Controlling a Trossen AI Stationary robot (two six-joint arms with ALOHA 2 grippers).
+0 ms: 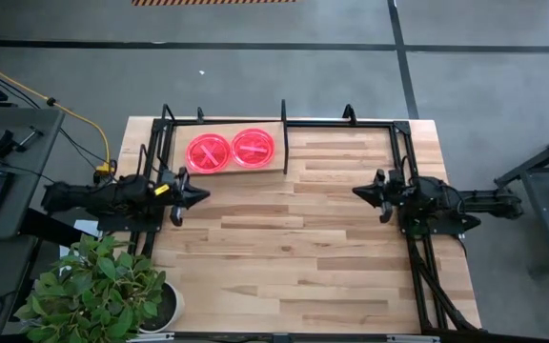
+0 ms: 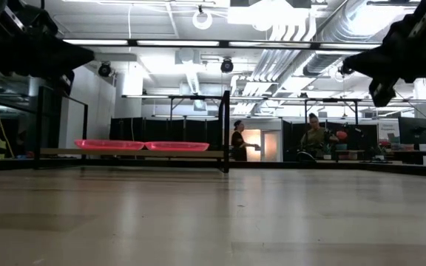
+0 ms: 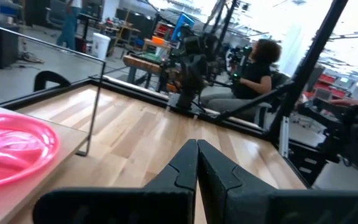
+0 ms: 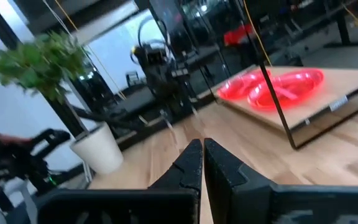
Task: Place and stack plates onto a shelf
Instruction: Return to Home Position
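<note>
Left end effector, translucent pink plates

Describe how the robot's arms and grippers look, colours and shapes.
Both arms are black and chunky. The left gripper and right gripper each have two black fingers tapering to a point, with notched inner edges. A small yellow mark sits near the left arm's wrist.

Level view across a pale wooden table. At mid-left, pink plates form two low shapes side by side on a thin shelf in a black frame. The left arm and the right arm hang dark at the upper corners. Two people stand far behind.
</note>
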